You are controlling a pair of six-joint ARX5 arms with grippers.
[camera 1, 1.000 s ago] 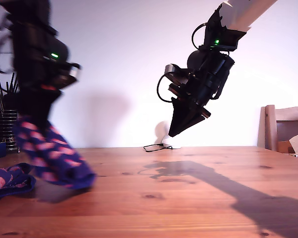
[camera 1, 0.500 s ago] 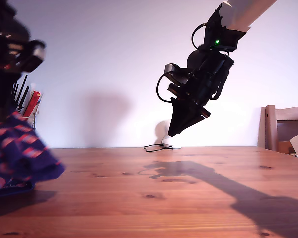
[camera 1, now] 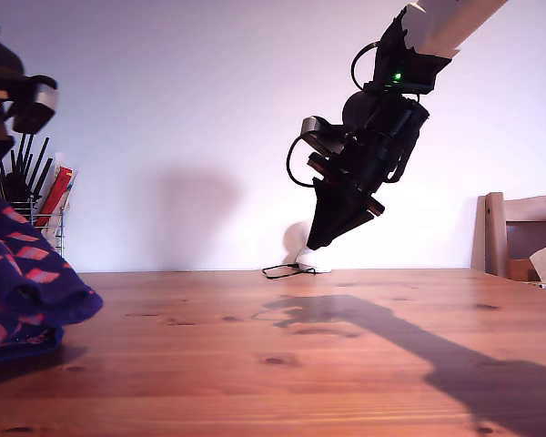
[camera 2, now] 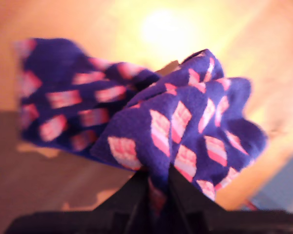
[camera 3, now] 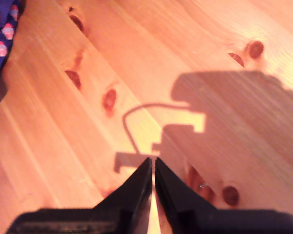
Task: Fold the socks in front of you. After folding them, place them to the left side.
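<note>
Socks (camera 1: 23,287), dark navy with pink-red blocks, sit bunched at the exterior view's left edge, down on the wooden worktop (camera 1: 328,364). My first gripper (camera 2: 158,187) is clamped on them: in the first wrist view its dark jaws pinch a fold of the knit, and the cloth fans out beyond the tips in a crumpled bundle, with a second layer of the same pattern lying behind it. In the exterior view that arm shows only as a dark shape above the bundle at the left edge.

My second gripper (camera 1: 317,241) hangs in the air over the middle of the worktop, tilted, tips pointing down toward the exterior view's left. Its jaws are together with nothing between them; the second wrist view shows them nearly touching above bare knotted planks (camera 3: 195,73), with the arm's shadow cast on the wood. A corner of the socks (camera 3: 2,34) shows at the edge of that view, well apart from the tips.

Behind the socks, a wire rack (camera 1: 36,200) holds dark utensils and something red; any writing on it is too small to read. A black cable (camera 1: 287,269) lies at the far edge of the worktop by the wall. A wooden chair (camera 1: 519,237) stands at the exterior view's right. No labels or brands can be read anywhere.
</note>
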